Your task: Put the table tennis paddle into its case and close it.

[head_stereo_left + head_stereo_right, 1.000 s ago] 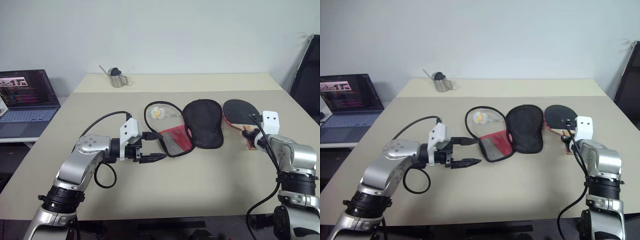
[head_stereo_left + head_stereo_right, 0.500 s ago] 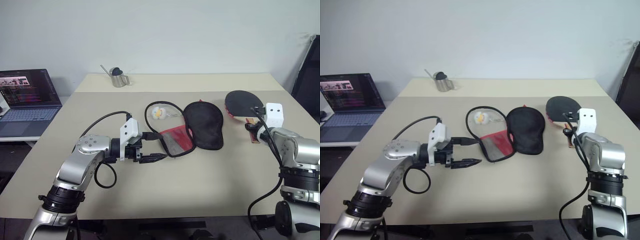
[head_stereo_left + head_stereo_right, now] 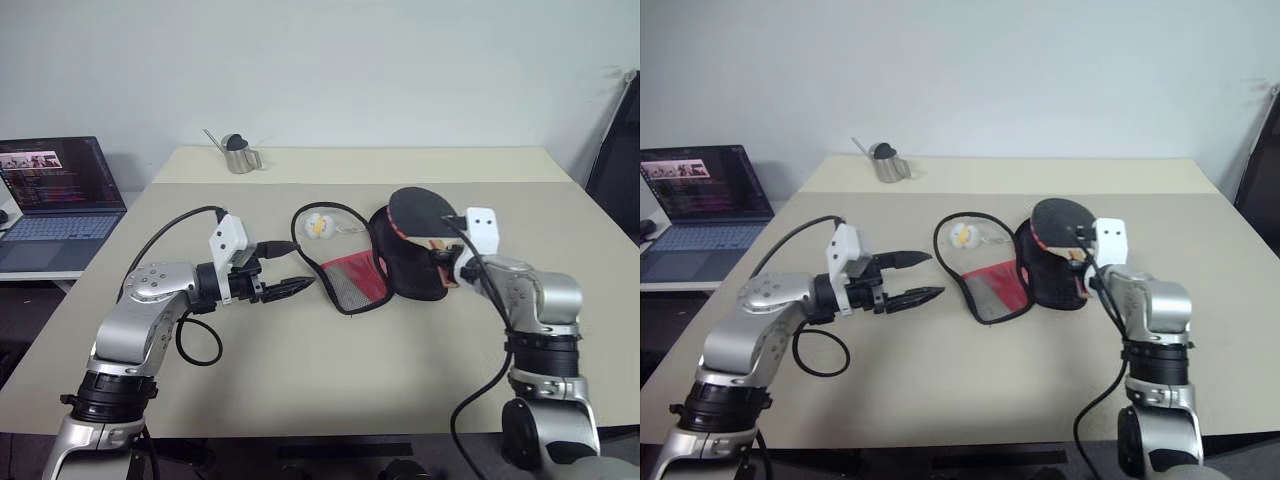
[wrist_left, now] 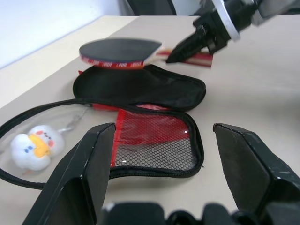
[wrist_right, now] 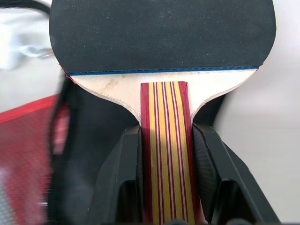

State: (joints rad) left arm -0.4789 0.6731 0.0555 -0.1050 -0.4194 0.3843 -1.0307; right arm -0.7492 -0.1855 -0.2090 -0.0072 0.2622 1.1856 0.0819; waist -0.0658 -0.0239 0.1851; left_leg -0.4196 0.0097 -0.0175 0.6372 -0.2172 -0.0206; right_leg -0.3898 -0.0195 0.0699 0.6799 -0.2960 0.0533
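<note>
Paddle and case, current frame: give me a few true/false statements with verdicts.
1. The right gripper is clamped on the table tennis paddle by its striped handle. True.
2. The paddle lies flat on the table. False: it is held in the air above the case.
3. The case is zipped shut. False: it lies spread open, its red mesh side showing.
4. The left gripper is open and holds nothing. True.
5. A small duck toy lies near the case. True.

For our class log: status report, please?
Right pincer shut on black-faced, striped-handled paddle, above open black-and-red fabric case. Left pincer open, empty. Small white duck toy lies inside case loop.
</note>
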